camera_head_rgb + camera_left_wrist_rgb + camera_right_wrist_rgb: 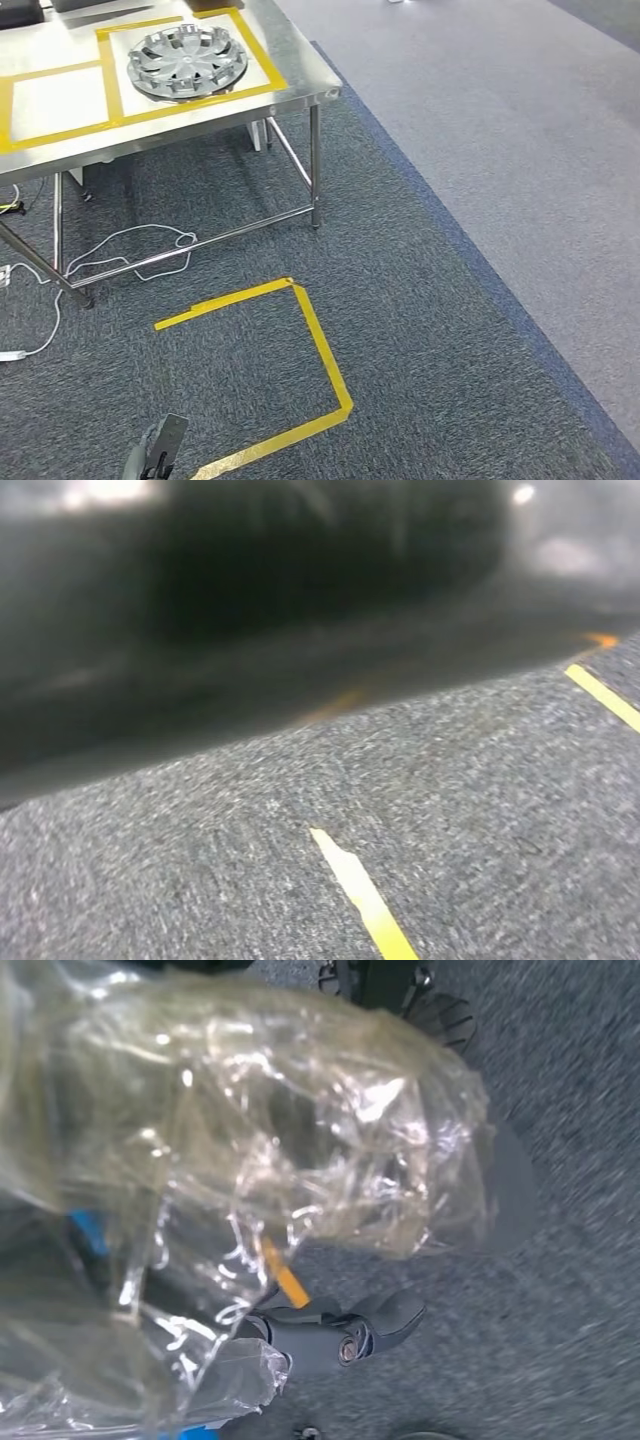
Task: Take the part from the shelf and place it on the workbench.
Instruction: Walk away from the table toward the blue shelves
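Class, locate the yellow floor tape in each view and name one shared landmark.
Head view: yellow floor tape outlines a box before the table.
Left wrist view: strips on the carpet.
Right wrist view: a short yellow piece beside clear plastic, unclear.
Shared landmark: dark grey carpet.

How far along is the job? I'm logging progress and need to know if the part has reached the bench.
Done, it seems: a hubcap lies flat inside a yellow taped square at the bench corner. In hand: nothing plainly. The left hand hangs low over the carpet, and the right hand sits under crinkled clear plastic, so its hold is unclear. Left: perhaps the bare neighbouring square.
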`<state>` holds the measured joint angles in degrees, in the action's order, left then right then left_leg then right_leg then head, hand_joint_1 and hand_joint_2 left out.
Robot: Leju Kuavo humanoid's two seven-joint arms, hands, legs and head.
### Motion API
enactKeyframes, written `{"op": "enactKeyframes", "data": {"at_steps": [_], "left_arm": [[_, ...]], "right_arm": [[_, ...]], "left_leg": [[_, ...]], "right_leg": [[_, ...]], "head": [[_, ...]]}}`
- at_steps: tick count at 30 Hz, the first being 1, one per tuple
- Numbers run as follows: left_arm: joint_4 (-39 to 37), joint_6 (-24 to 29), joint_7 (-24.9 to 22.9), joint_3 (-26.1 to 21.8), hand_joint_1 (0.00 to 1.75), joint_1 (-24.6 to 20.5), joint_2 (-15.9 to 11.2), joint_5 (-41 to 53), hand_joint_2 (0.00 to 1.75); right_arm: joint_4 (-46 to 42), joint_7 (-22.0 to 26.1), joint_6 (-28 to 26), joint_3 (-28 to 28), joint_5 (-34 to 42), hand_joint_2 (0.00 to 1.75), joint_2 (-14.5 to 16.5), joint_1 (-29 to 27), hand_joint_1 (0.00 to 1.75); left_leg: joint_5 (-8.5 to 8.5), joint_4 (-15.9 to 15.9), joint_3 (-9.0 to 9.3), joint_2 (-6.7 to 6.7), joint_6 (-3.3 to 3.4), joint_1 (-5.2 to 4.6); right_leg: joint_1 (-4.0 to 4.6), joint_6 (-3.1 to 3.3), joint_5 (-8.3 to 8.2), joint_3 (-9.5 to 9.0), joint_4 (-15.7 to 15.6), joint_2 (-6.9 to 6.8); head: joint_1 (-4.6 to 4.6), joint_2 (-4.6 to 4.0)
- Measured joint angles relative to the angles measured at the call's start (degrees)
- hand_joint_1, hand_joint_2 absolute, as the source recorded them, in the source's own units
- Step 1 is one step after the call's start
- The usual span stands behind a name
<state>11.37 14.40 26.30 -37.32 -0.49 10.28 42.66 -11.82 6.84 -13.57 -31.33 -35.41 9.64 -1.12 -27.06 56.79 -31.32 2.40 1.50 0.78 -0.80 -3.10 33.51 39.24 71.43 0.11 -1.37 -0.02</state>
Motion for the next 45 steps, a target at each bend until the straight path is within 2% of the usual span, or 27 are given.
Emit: {"op": "enactKeyframes", "data": {"at_steps": [2,4,7,9,11,12,13,14,15,16,18,20,22,23,25,27,29,30,31,33,35,37,39,41,43,44,45], "left_arm": [[0.0,0.0,0.0,0.0,0.0,-0.1,0.1,0.0,0.0],[0.0,0.0,0.0,0.0,0.0,-0.1,0.1,0.0,0.0],[0.0,0.0,0.0,0.0,0.0,-0.2,0.2,0.0,0.0],[0.0,0.0,0.0,-0.1,0.0,-0.3,0.2,0.0,0.0],[0.0,-0.1,0.0,-0.1,0.0,-0.2,0.1,0.0,0.0],[0.0,-0.2,0.0,-0.1,0.0,-0.1,0.0,0.0,0.0],[0.0,-0.3,0.0,-0.1,0.0,0.1,0.0,0.0,0.0],[0.0,-0.3,0.0,-0.1,0.0,0.1,-0.1,-0.1,0.0],[0.0,-0.4,0.0,-0.1,0.0,0.2,-0.1,-0.1,0.0],[0.0,-0.5,0.0,-0.1,0.0,0.2,-0.1,-0.1,0.0],[0.0,-0.5,0.0,-0.1,0.0,0.2,-0.3,-0.1,0.0],[0.0,-0.6,0.0,-0.1,0.0,0.2,-0.4,-0.1,0.0],[0.0,-0.6,0.0,-0.1,0.0,0.2,-0.3,-0.1,0.0],[0.0,-0.6,0.0,-0.1,0.0,0.2,-0.3,-0.1,0.0],[0.0,-0.6,0.0,-0.2,0.0,0.2,-0.2,-0.1,0.0],[0.0,-0.6,0.0,-0.2,0.0,0.3,-0.2,-0.1,0.0],[0.0,-0.6,0.0,-0.2,0.0,0.4,-0.2,-0.1,0.0],[0.0,-0.6,0.0,-0.2,0.0,0.4,-0.2,-0.1,0.0],[0.0,-0.6,0.0,-0.2,0.0,0.3,-0.2,-0.1,0.0],[0.0,-0.6,0.0,-0.2,0.0,0.3,-0.1,-0.1,0.0],[0.0,-0.6,0.0,-0.2,0.0,0.3,-0.1,-0.1,0.0],[0.0,-0.6,0.0,-0.2,0.0,0.2,-0.1,0.0,0.0],[0.0,-0.6,0.1,-0.2,0.0,0.1,-0.1,0.0,0.0],[0.0,-0.6,0.2,-0.2,0.0,0.1,-0.2,0.0,0.0],[0.0,-0.6,0.2,-0.3,0.0,0.2,-0.3,0.1,0.0],[-0.1,-0.6,0.2,-0.3,0.0,0.3,-0.3,0.1,0.0],[-0.1,-0.6,0.2,-0.3,0.0,0.3,-0.4,0.1,0.0]], "right_arm": [[0.0,0.0,0.0,0.0,0.0,0.0,0.0,0.0,0.0],[0.0,0.0,0.0,0.0,0.0,0.0,0.0,0.2,0.0],[0.0,0.0,0.0,0.0,0.0,0.0,0.0,0.0,0.0],[0.0,0.0,0.0,0.0,0.0,0.0,0.0,-0.1,0.0],[0.0,0.0,0.0,0.0,0.0,0.0,0.0,0.0,0.0],[0.0,-0.1,0.0,0.0,0.0,0.0,0.0,0.1,0.0],[0.0,-0.2,0.0,0.0,-0.1,0.0,0.0,0.1,0.0],[0.0,-0.2,0.0,0.0,-0.1,0.0,0.0,0.0,0.0],[0.0,-0.3,0.0,0.0,-0.1,0.0,0.0,0.0,0.0],[0.0,-0.4,0.0,0.0,-0.2,0.0,0.1,0.0,0.0],[0.0,-0.6,0.0,0.0,-0.2,0.0,0.2,0.0,0.0],[0.0,-0.6,0.0,0.0,-0.2,0.0,0.3,0.1,0.0],[0.0,-0.7,0.2,0.0,-0.3,0.0,0.4,-0.1,0.0],[0.0,-0.7,0.2,0.0,-0.4,0.0,0.4,-0.3,0.0],[0.0,-0.8,0.4,0.0,-0.5,0.0,0.5,-0.3,0.0],[0.0,-0.8,0.5,0.0,-0.5,0.0,0.5,-0.1,0.0],[0.1,-0.8,0.6,0.0,-0.5,0.0,0.5,0.0,0.0],[0.1,-0.8,0.6,0.0,-0.5,0.0,0.5,-0.1,0.0],[0.1,-0.8,0.6,0.0,-0.5,0.0,0.5,-0.2,0.0],[0.1,-0.8,0.6,0.0,-0.5,0.0,0.5,-0.1,0.0],[0.1,-0.8,0.6,0.0,-0.5,0.0,0.5,0.1,0.0],[0.1,-0.8,0.6,0.0,-0.6,0.0,0.5,0.1,0.0],[0.1,-0.7,0.6,0.0,-0.8,0.0,0.5,-0.1,0.0],[0.1,-0.6,0.8,0.0,-1.1,0.0,0.5,0.0,0.0],[0.1,-0.4,0.9,0.0,-1.2,0.0,0.5,0.3,0.0],[0.1,-0.2,0.9,0.0,-1.3,0.0,0.5,0.3,0.0],[0.1,-0.1,0.9,0.0,-1.3,0.0,0.5,0.3,0.0]], "left_leg": [[-0.1,0.0,0.18,1.2,-0.22,-0.08],[-0.22,0.1,0.34,2.12,-0.78,-0.32],[-0.21,0.1,0.5,2.99,-1.83,-0.36],[-1.69,1.5,0.1,1.49,-2.5,-0.18],[-5.55,7.4,-2.19,-0.93,-2.83,-0.09],[-7.54,11.4,-3.85,-1.52,-2.83,-0.1],[-8.73,14.6,-5.22,-1.76,-2.8,-0.12],[-8.76,16.2,-5.86,-1.84,-2.72,-0.14],[-7.59,15.4,-5.51,-1.94,-2.57,-0.15],[-5.52,12.6,-4.21,-2.26,-2.36,-0.15],[-1.7,5.3,-0.93,-4.52,-1.81,-0.06],[-0.8,1.2,0.63,-6.45,-1.51,-0.03],[-0.99,0.5,0.7,-6.0,-1.27,-0.06],[-0.83,0.3,0.71,-5.37,-0.99,-0.01],[-0.55,-0.2,0.91,-3.9,-0.36,0.18],[-0.53,-0.3,0.94,-2.27,-0.07,0.03],[-0.6,-0.2,0.94,-0.66,-0.07,-0.13],[-0.65,-0.2,0.98,0.01,-0.1,-0.16],[-0.72,-0.2,1.08,0.63,-0.18,-0.17],[-0.94,-0.2,1.36,1.71,-0.49,-0.32],[-1.14,-0.2,1.57,2.62,-1.02,-0.55],[-1.17,-0.3,1.77,3.46,-1.65,-0.6],[-1.99,0.4,1.73,2.71,-2.38,-0.4],[-5.09,4.8,0.05,0.16,-2.82,-0.23],[-8.68,12.1,-3.12,-1.49,-2.87,-0.21],[-9.38,14.7,-4.34,-1.72,-2.86,-0.21],[-8.91,15.4,-4.75,-1.8,-2.83,-0.21]], "right_leg": [[0.14,0.3,-3.46,-4.63,-8.2,-1.58],[0.45,0.99,-5.28,-8.07,-14.2,-2.95],[0.63,1.99,-5.64,-8.18,-15.0,-2.09],[0.41,2.78,-6.04,-8.2,-15.4,-1.2],[0.3,3.32,-6.39,-8.24,-15.5,-0.17],[0.36,3.44,-6.46,-8.15,-15.5,0.43],[0.43,3.49,-6.49,-8.09,-15.5,1.11],[0.51,3.52,-6.51,-8.06,-15.4,1.82],[0.58,3.52,-6.52,-8.07,-15.3,2.59],[0.62,3.51,-6.52,-8.1,-15.2,3.38],[0.67,3.31,-6.5,-7.96,-14.9,4.81],[0.57,2.74,-6.63,-7.26,-14.6,6.04],[0.36,1.93,-6.94,-6.43,-14.6,7.19],[0.34,1.59,-6.86,-6.08,-14.4,6.97],[0.5,1.06,-5.02,-4.29,-11.3,4.31],[0.43,0.65,-1.43,-0.63,-3.7,1.13],[0.23,0.36,0.31,2.16,2.0,0.3],[0.18,0.32,-0.39,1.96,1.7,0.15],[0.16,0.38,-2.03,0.45,-1.0,-0.17],[0.41,0.75,-5.34,-4.32,-9.5,-2.15],[0.78,1.39,-6.44,-7.1,-14.3,-3.55],[0.96,2.03,-6.44,-7.03,-14.7,-2.83],[0.76,2.71,-6.76,-7.05,-15.1,-1.76],[0.54,3.34,-7.15,-7.27,-15.4,-0.61],[0.66,3.64,-7.29,-7.15,-15.4,0.72],[0.73,3.68,-7.29,-7.13,-15.3,1.47],[0.77,3.69,-7.29,-7.13,-15.2,2.22]], "head": [[0.02,-0.01],[-0.06,0.0],[-0.1,0.01],[-0.21,0.0],[-0.4,0.0],[-0.43,0.0],[-0.44,0.0],[-0.44,0.0],[-0.43,0.0],[-0.43,-0.01],[-0.4,-0.01],[-0.39,-0.01],[-0.42,-0.01],[-0.36,-0.01],[0.03,-0.01],[0.37,0.0],[0.37,0.01],[0.39,0.0],[0.39,0.0],[0.41,-0.01],[0.32,-0.01],[0.26,-0.01],[0.17,-0.01],[-0.1,-0.01],[-0.24,-0.01],[-0.22,-0.01],[-0.22,0.0]]}}
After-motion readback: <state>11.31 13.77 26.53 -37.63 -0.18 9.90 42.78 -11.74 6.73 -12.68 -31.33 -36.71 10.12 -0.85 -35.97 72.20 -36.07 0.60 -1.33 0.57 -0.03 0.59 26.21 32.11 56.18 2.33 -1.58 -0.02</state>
